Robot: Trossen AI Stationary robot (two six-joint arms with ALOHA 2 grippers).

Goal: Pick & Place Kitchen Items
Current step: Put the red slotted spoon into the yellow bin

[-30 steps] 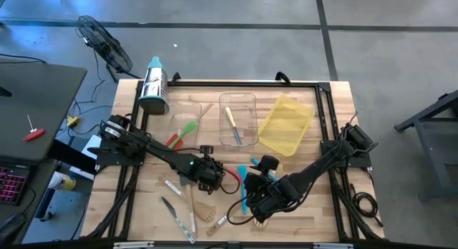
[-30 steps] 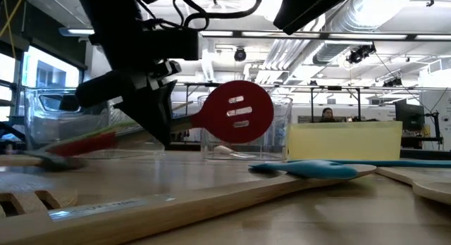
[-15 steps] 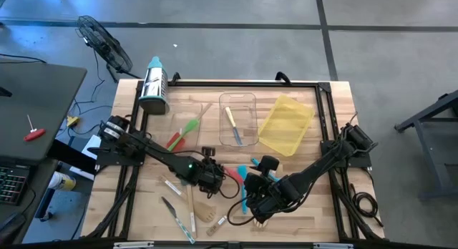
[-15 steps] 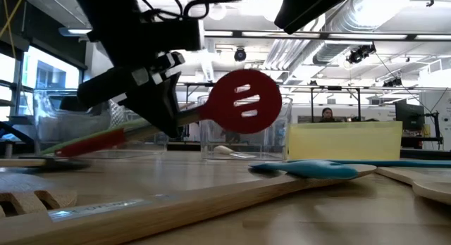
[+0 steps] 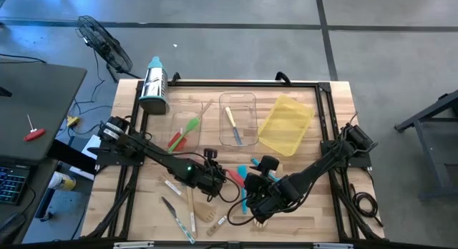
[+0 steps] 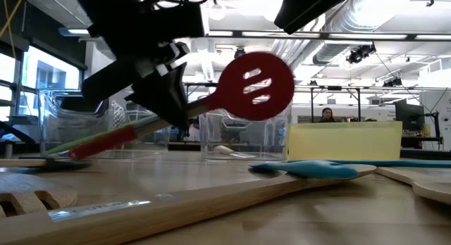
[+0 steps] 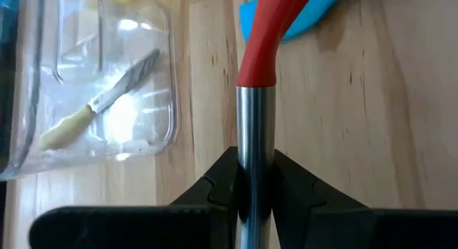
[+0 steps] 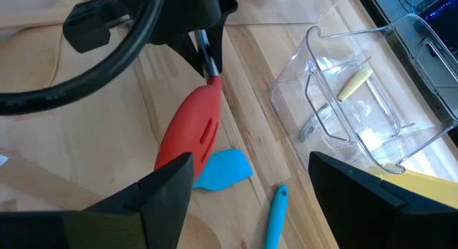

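The red slotted spatula (image 6: 256, 86) is being held clear of the counter (image 5: 315, 152) by its steel shaft, with the red head tilted upward in the low view. The left gripper (image 7: 255, 179) is clamped on that shaft near its middle, its fingers (image 7: 222, 179) pressed against both sides of the metal, so that the head is being kept free and out in front, which would suit carrying it to a bin. In the high view this grip is being made near the middle of the counter, just beside the right gripper (image 8: 250, 179). The right gripper is hovering well above the counter with its fingers (image 8: 169, 183) spread wide apart and nothing between them; it is judged to be waiting or lining up on an item below it.

Under the raised head a teal spatula (image 8: 223, 168) is lying flat on the wood, with a teal handle (image 8: 275, 215) near it. More utensils, wooden ones among them (image 5: 204, 210), are lying scattered along the near edge of the counter, so most of the sorting is judged not yet done.

Three bins are standing at the far side. A small knife with a pale handle (image 7: 96, 104) is lying in the middle clear bin (image 5: 238, 118). A green and red spatula (image 5: 184, 132) is resting across the left clear bin (image 5: 179, 106). Nothing is lying in the yellow bin (image 5: 287, 123). A steel cylinder with a teal cap (image 5: 154, 84) is standing at the far left corner.
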